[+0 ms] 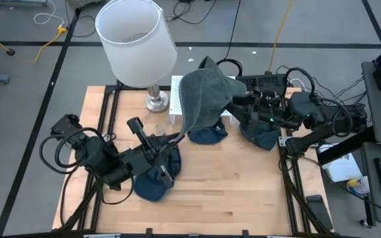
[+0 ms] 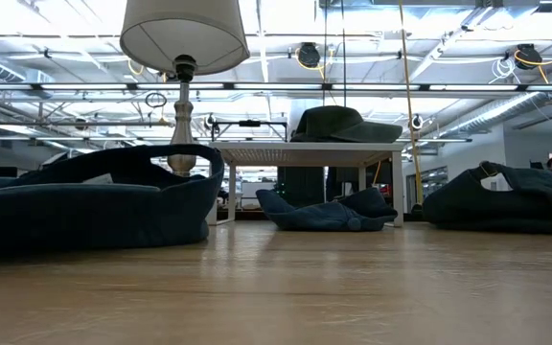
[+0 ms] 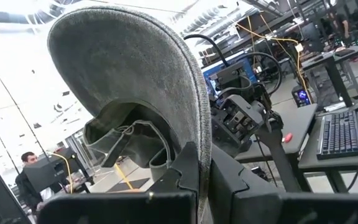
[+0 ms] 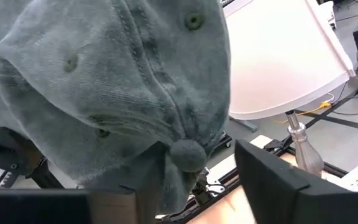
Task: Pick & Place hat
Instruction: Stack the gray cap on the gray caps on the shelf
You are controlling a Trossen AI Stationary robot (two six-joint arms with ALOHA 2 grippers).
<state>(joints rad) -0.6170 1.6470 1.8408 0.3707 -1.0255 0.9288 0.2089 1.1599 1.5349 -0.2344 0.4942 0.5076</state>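
The left claw [image 1: 152, 147] pinches the brim of the grey hat [image 1: 204, 96], holding it up over the counter [image 1: 243, 185] beside the lamp [image 1: 137, 43]. The right claw [image 1: 238, 99] is at the crown, fingers [image 4: 272, 177] parted, probably to steady it.

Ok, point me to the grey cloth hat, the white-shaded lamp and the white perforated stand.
Grey cloth hat [image 1: 207, 89], high view, on its crown.
White-shaded lamp [image 1: 136, 41], high view, on the shade's side.
White perforated stand [image 2: 300, 153], low view, on the tabletop's front edge.
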